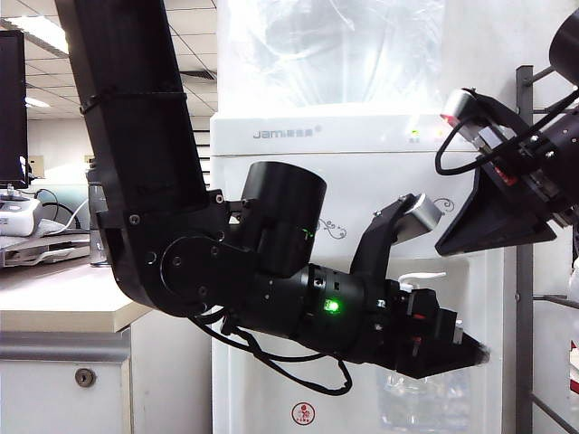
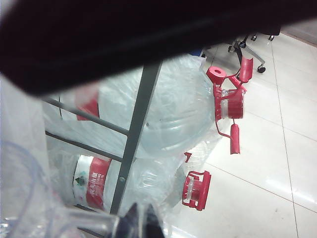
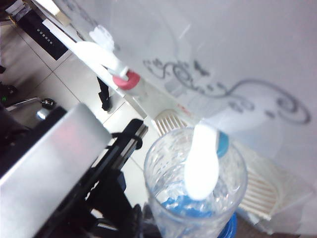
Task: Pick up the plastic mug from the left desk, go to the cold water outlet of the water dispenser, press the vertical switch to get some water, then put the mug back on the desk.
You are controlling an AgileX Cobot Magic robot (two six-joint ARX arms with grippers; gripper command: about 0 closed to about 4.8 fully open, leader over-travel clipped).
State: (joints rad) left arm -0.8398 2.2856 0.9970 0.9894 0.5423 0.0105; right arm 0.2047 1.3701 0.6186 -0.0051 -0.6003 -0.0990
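The plastic mug point(image 3: 198, 198) sits under the cold water outlet point(image 3: 220, 144), the left desk point(image 1: 54, 298) left of the water dispenser point(image 1: 362, 145).

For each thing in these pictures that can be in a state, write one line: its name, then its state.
plastic mug: upright under the blue-ringed tap, gripped
left gripper: shut on the plastic mug at the dispenser front
right gripper: not visible
vertical switch: hanging over the mug mouth, nothing touching it
water dispenser: indicator lit green

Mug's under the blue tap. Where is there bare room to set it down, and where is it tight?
Free: the desk top between its grey edge and the left arm. Tight at the dispenser: the left gripper holds the mug with the blue tap's lever at its mouth, the right gripper hangs above, the rack alongside.
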